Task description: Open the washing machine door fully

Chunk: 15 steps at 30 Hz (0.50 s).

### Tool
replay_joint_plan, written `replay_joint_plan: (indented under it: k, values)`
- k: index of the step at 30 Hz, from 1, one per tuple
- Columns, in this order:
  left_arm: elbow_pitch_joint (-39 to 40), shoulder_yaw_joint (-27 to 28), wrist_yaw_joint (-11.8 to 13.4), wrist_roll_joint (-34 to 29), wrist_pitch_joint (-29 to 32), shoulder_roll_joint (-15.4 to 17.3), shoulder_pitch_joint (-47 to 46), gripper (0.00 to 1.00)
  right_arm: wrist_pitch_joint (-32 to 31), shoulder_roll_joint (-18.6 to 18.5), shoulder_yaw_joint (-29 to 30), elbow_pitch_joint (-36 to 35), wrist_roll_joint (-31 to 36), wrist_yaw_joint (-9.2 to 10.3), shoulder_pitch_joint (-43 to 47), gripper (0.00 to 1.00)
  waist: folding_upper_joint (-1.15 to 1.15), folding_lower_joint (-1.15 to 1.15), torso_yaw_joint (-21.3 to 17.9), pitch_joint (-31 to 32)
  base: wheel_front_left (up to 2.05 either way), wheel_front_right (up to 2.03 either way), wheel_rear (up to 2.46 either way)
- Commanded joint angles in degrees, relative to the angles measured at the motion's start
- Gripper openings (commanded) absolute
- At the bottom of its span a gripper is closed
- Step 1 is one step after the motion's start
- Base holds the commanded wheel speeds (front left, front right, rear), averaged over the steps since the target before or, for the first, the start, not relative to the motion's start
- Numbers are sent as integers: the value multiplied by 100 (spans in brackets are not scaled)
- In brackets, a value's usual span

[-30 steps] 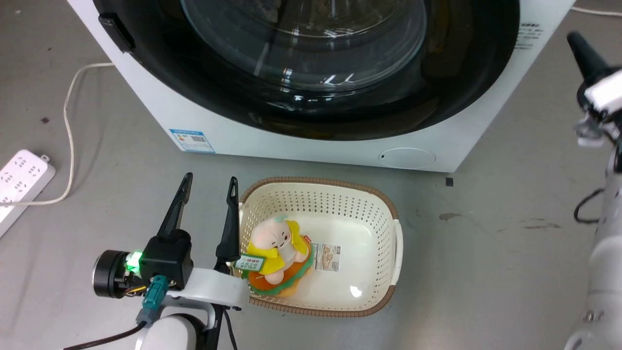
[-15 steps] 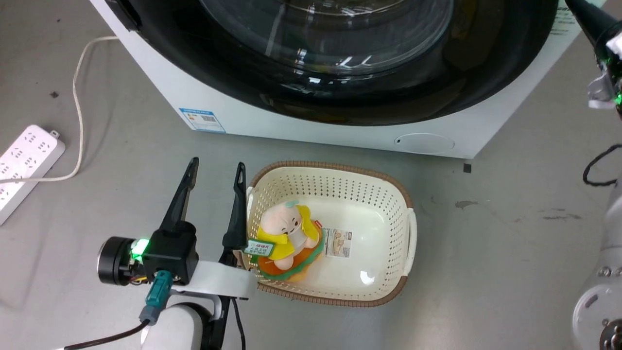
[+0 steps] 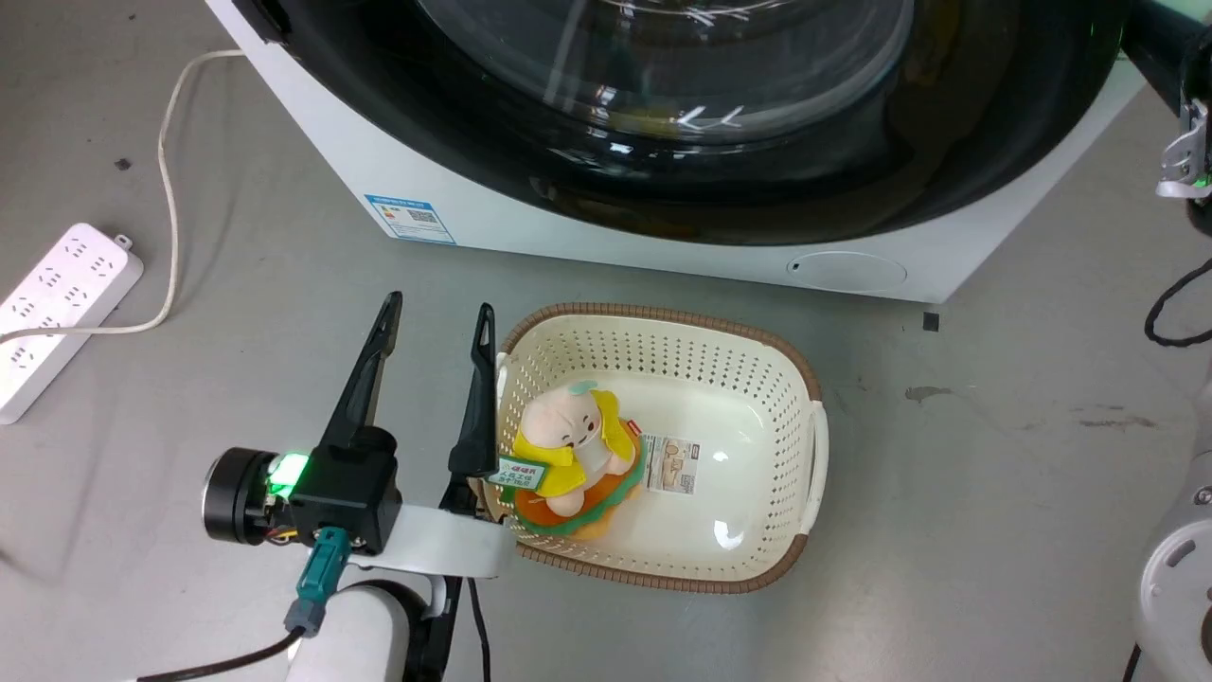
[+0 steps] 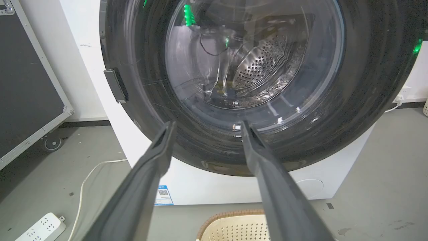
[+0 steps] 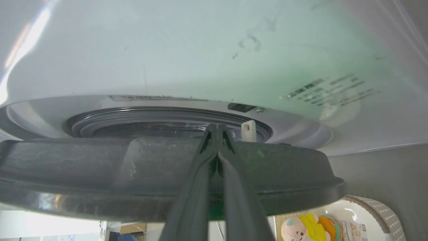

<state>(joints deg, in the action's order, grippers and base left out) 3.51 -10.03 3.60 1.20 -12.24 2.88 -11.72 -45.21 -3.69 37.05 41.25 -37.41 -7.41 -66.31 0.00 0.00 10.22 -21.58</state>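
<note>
1. Two grippers show. The left gripper (image 3: 439,305) is spread wide and empty, just beside the basket (image 3: 816,455), with its fingers aimed at the washing machine (image 3: 568,223).
2. The right gripper (image 5: 217,129) is pinched closed and holds nothing. Its tips are at the rim of the door (image 5: 100,167).
3. The door stands upright on the machine's front, slightly ajar, its glass facing the basket.

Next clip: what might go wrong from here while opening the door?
The shut right gripper has its thin fingertips at the rim of the round glossy black washing machine door; they may slip off the smooth edge.
The open left gripper hovers before that door; a swinging door might strike it.
The cream perforated basket sits on the floor below; an arm could bump it.
</note>
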Motion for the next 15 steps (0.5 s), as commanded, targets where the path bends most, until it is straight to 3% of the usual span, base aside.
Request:
replay_joint_plan:
  k: [1,15]
  values:
    - [10,-25,26,37,-67,8,-86,100,-146,77,68,170,-123,-7,-161,0,0,0,13,11,0,0,0]
    - [-105,-146,32,16,-235,10,112,100,-1137,80,491,465,-563,-8,299,0,0,0,104,565,0,0,0]
